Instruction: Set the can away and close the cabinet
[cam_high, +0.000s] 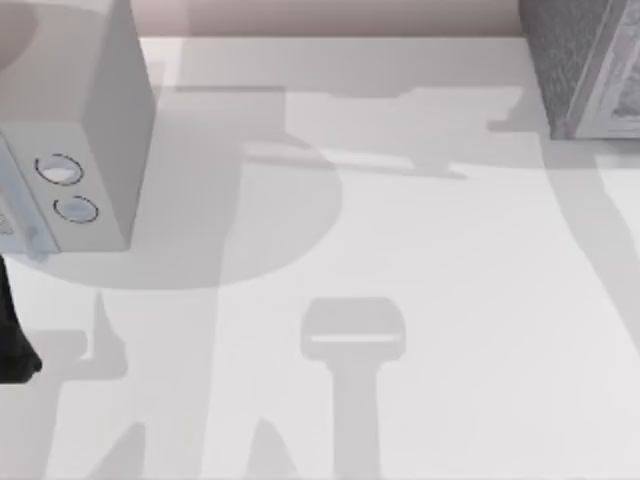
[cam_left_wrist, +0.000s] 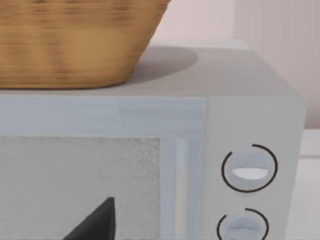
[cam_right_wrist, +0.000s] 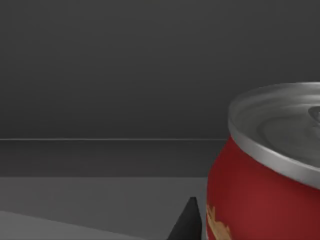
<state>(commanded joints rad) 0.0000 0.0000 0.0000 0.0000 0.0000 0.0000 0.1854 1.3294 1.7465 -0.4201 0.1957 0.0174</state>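
Observation:
The can (cam_right_wrist: 265, 180), red with a shiny silver lid and a bit of yellow label, stands upright and very close in the right wrist view. Dark grey walls and a grey floor (cam_right_wrist: 100, 200) surround it, like the inside of a box. A dark tip of my right gripper (cam_right_wrist: 187, 222) sits just beside the can. Whether it touches the can is hidden. The cabinet (cam_high: 575, 60), dark grey and speckled with a pale framed panel (cam_high: 620, 95), stands at the table's far right corner. My left arm (cam_high: 12, 335) is parked at the left edge.
A smooth pale box with two round dials (cam_high: 90, 130) stands at the far left. A wicker basket (cam_left_wrist: 75, 40) rests on top of it, and my left gripper (cam_left_wrist: 95, 220) hangs in front of its window. Arm shadows cross the white table (cam_high: 450, 300).

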